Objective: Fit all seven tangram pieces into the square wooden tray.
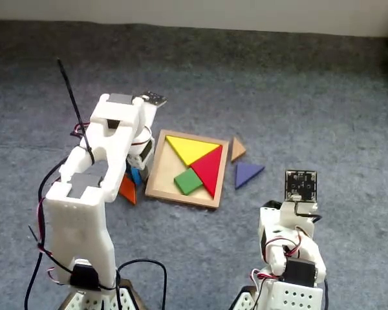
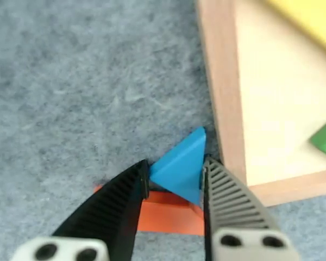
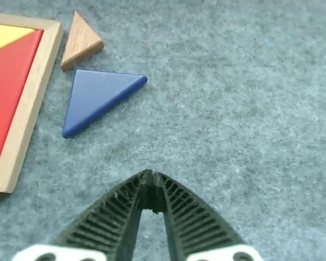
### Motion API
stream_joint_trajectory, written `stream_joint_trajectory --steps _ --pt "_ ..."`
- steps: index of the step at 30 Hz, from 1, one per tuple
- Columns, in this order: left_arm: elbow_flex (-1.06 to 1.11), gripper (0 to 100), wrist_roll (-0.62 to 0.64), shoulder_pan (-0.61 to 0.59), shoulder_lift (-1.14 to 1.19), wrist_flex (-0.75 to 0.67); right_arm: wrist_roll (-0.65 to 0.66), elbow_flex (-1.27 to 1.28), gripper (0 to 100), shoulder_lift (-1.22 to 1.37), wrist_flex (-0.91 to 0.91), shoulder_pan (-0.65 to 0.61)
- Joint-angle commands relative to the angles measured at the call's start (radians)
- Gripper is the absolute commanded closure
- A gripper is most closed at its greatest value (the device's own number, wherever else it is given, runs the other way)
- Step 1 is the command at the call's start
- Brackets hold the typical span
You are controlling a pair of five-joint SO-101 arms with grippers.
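Observation:
The square wooden tray (image 1: 156, 188) holds a yellow triangle (image 1: 189, 149), a red triangle (image 1: 210, 169) and a green square (image 1: 188, 181). My left gripper (image 2: 175, 175) is shut on a light blue triangle (image 2: 180, 166) just outside the tray's rim (image 2: 223, 98); in the high view this piece (image 1: 136, 175) peeks out from under the arm. An orange piece (image 2: 165, 213) lies beneath it on the carpet, also seen as orange piece (image 1: 128, 190). My right gripper (image 3: 151, 187) is shut and empty, short of a dark blue triangle (image 3: 95, 98) and a wooden triangle (image 3: 79, 42).
Grey carpet covers the whole surface. The dark blue triangle (image 1: 247, 173) and the wooden triangle (image 1: 237, 149) lie just right of the tray. The left arm (image 1: 97, 168) stands just left of the tray. The right arm (image 1: 291, 245) sits at the near right.

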Motion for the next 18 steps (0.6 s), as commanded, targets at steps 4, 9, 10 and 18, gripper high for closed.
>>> stream_joint_trajectory --steps 4,9,10,18 --pt "-0.025 86 0.008 0.039 -0.015 0.034 -0.006 0.136 99.2 -0.002 -0.021 0.016" --pt "-0.042 86 0.003 0.045 -0.136 0.100 -0.006 0.136 99.2 -0.002 -0.021 0.016" --pt "-0.035 86 0.003 0.045 -0.168 0.100 -0.006 0.136 99.2 -0.002 -0.021 0.016" --pt "-0.033 86 -0.021 0.097 -0.294 0.172 -0.006 0.136 99.2 -0.002 -0.021 0.016"
